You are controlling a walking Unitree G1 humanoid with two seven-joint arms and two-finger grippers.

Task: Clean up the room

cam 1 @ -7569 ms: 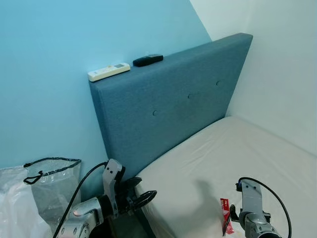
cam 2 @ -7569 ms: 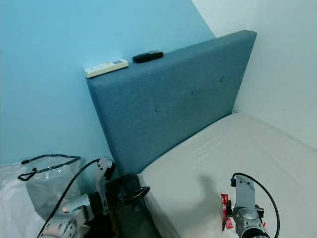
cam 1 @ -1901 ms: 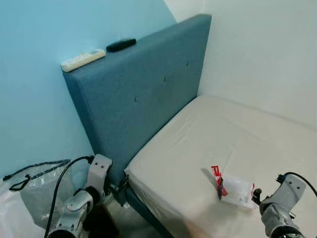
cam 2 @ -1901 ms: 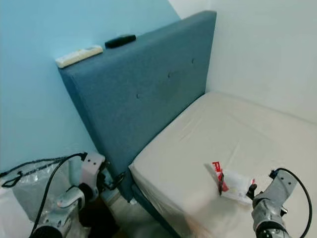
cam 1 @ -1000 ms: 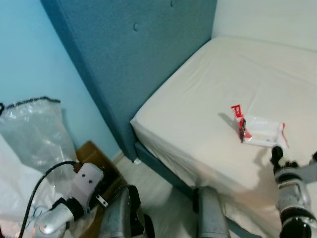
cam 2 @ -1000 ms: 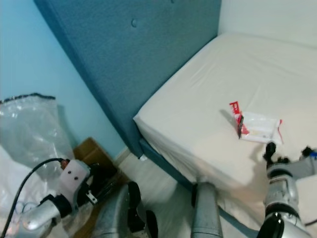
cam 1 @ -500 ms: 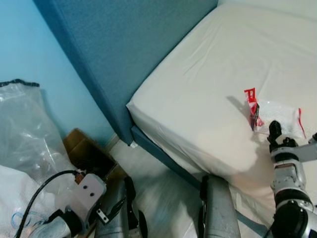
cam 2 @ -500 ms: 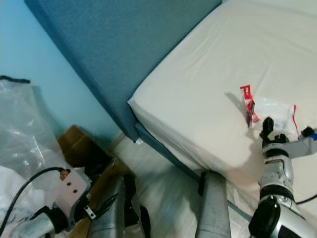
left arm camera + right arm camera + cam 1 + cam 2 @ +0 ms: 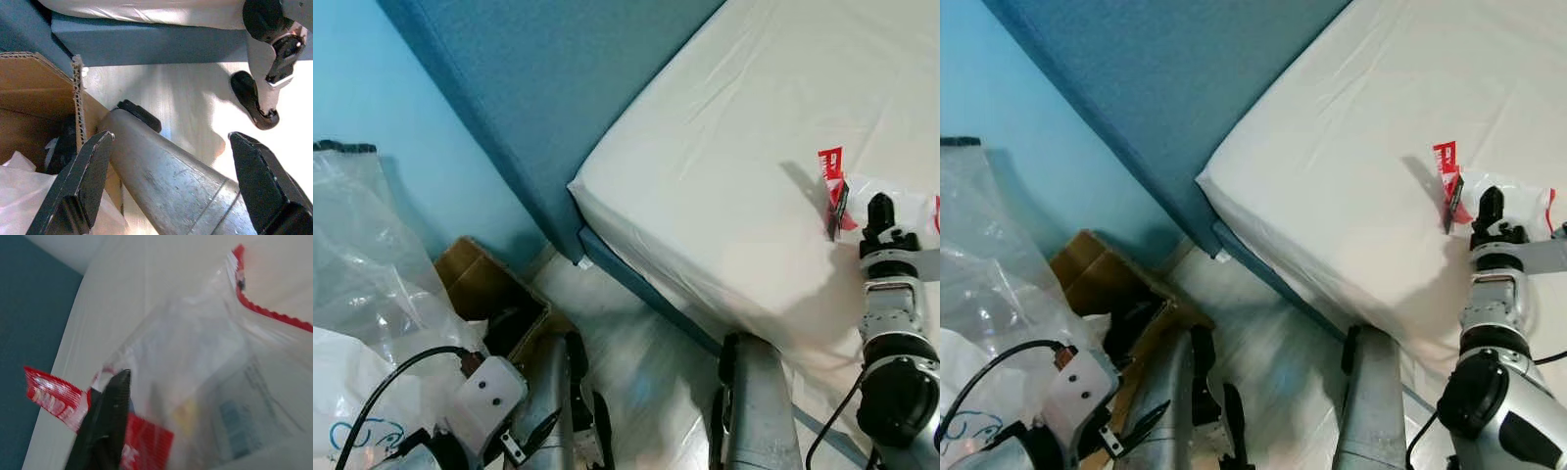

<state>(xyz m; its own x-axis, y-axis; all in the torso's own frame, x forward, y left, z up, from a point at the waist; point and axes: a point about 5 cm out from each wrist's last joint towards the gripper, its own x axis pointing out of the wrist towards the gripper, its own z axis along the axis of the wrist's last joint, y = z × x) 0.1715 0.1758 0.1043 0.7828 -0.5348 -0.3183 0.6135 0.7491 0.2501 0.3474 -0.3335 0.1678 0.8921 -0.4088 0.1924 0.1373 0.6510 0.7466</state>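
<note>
Bed with cream-white sheeted mattress [image 9: 734, 166], blue upholstered headboard [image 9: 548, 88]. Clear plastic wrapper with red edges [image 9: 1513, 211] lies flat on mattress near its edge.

Bright, even light. Floor [image 9: 646, 362] motion-blurred; mattress [image 9: 724, 166] sharp, wrapper [image 9: 1449, 186] casting a soft shadow. Right wrist view defocused; floor glare in left wrist view.

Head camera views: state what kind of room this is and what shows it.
Most likely a bedroom. A mattress under a pale sheet meets a blue upholstered headboard against a light blue wall. The right gripper reaches a clear wrapper lying on the bed.
</note>
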